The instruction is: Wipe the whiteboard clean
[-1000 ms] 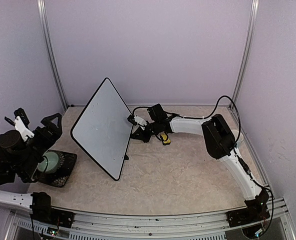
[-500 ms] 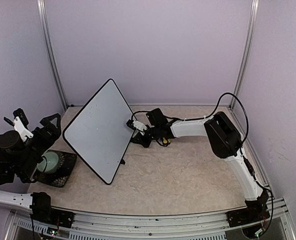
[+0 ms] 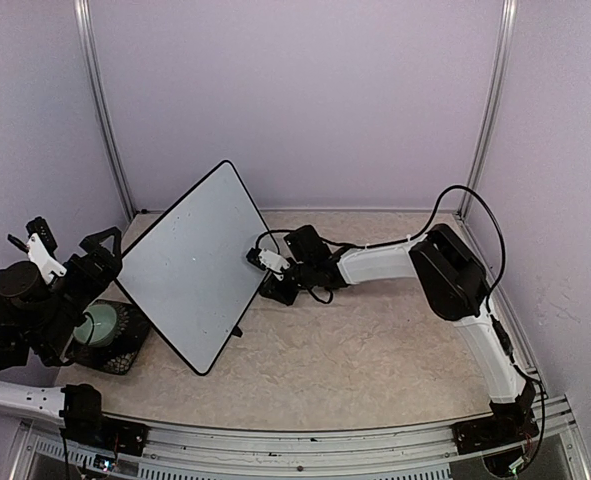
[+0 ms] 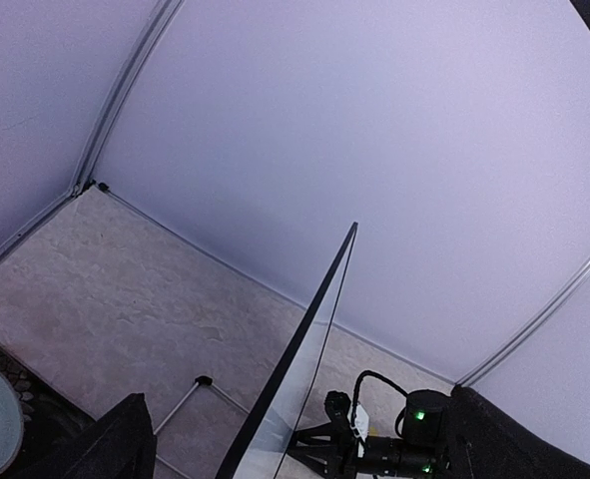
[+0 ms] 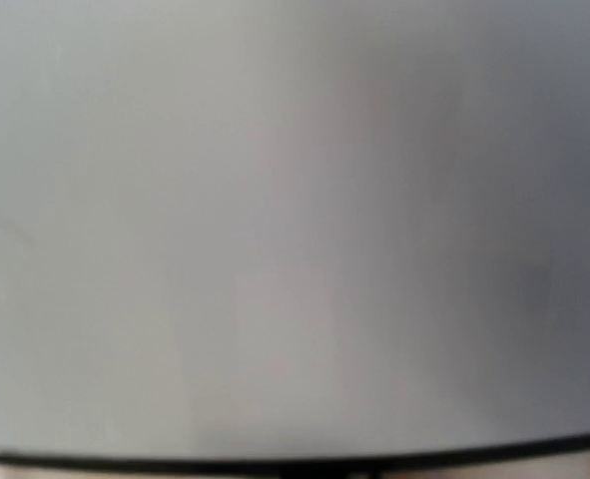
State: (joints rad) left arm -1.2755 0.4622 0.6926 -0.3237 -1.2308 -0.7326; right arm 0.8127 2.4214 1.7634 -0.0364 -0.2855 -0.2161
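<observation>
The whiteboard [image 3: 190, 265] stands tilted on one corner left of centre, its face blank apart from faint specks. My right gripper [image 3: 267, 272] reaches low across the table to the board's right corner, right against its edge. Its jaws are too dark and small to read. The right wrist view is filled by the blurred whiteboard [image 5: 295, 220] with its black frame along the bottom. In the left wrist view the whiteboard [image 4: 295, 339] shows edge-on, and the right gripper [image 4: 339, 439] sits behind it. My left gripper [image 3: 70, 240] is raised at the far left, open and empty, apart from the board.
A pale green bowl [image 3: 100, 325] sits on a black mat [image 3: 130, 345] under the left arm, close to the board's lower left edge. Lilac walls close in the back and both sides. A metal rail [image 3: 305, 440] runs along the near edge.
The whiteboard has shifted left and swung round, with my right gripper following it toward the near edge. A yellow block seen under the right wrist earlier no longer shows. The left arm has stayed still.
</observation>
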